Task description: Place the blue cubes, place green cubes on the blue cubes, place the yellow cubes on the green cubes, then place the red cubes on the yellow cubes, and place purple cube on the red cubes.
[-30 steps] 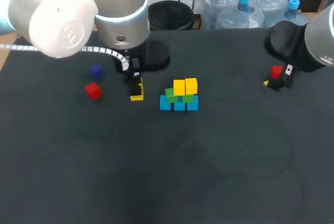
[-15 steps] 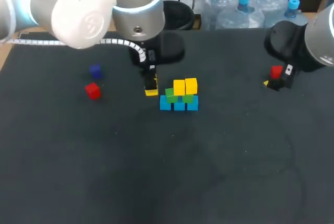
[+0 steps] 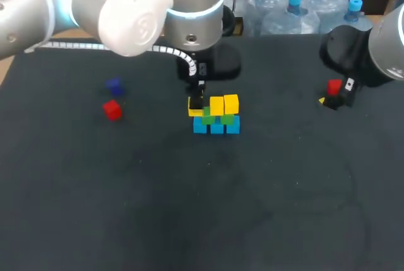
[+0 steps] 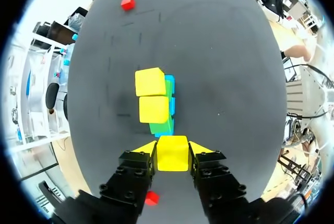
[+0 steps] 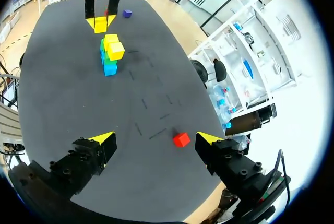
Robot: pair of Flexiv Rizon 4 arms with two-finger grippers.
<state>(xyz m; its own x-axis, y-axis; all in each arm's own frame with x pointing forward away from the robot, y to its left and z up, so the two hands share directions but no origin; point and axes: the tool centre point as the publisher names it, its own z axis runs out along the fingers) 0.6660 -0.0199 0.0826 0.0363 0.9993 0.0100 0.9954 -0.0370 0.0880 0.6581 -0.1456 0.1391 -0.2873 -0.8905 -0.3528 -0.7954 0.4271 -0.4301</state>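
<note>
The left gripper has its fingers closed on a yellow cube, held just left of the stack of blue, green and yellow cubes. At the far right, the right gripper hangs with fingers spread above a red cube.

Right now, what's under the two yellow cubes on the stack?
Green cubes sit under the yellow cubes, resting on a blue row. The yellows cover most of the green layer, so how many greens there are is unclear.
</note>
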